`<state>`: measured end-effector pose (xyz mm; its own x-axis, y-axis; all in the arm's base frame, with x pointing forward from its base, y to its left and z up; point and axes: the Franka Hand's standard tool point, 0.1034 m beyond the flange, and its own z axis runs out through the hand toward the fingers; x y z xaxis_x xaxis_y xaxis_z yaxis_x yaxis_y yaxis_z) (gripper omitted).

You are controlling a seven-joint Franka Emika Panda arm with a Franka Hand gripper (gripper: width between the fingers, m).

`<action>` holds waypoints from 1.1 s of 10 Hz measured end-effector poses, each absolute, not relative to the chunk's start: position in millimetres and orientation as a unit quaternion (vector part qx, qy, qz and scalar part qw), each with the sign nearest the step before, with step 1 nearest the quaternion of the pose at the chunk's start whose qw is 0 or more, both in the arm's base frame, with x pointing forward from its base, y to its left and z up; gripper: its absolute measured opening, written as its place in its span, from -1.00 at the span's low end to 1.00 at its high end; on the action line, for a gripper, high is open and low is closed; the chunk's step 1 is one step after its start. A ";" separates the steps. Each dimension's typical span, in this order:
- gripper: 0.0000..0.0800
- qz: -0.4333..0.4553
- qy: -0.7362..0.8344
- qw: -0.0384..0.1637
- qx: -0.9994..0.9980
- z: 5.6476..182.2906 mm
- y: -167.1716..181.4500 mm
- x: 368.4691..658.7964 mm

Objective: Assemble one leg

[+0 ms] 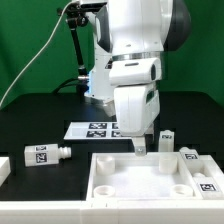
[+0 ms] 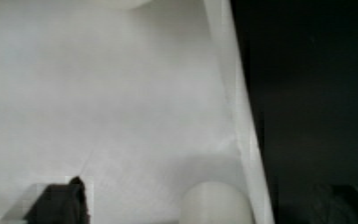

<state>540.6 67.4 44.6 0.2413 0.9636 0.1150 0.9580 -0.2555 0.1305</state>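
Note:
The big white tray-like panel (image 1: 150, 180) lies at the front, and its flat surface fills most of the wrist view (image 2: 105, 110). My gripper (image 1: 140, 146) hangs over the panel's far edge, and nothing shows at its tips. In the wrist view the gripper (image 2: 197, 204) has one dark finger (image 2: 60, 203) standing clear of a rounded white corner post (image 2: 213, 203) near the panel's edge. The jaws stand apart, not touching it. Legs lie on the table: one at the exterior view's left (image 1: 45, 153), one upright at the right (image 1: 167, 137).
The marker board (image 1: 98, 128) lies on the black table behind the panel. Another leg (image 1: 190, 153) sits by the panel's right far corner, and a white part (image 1: 4, 168) is cut off at the left edge. The arm's base and cables stand at the back.

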 end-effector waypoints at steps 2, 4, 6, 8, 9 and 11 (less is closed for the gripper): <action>0.62 0.086 0.561 0.009 0.823 43.1 65.7 539.7; 0.62 0.089 0.451 -0.005 0.888 41.3 61.7 532.5; 0.62 0.081 0.308 -0.025 0.948 39.9 74.2 518.5; 0.62 0.087 0.240 -0.034 0.966 40.7 90.3 516.2; 0.62 0.086 0.202 -0.039 0.975 40.3 88.9 516.1; 0.62 0.083 0.144 -0.048 0.985 40.1 90.0 515.7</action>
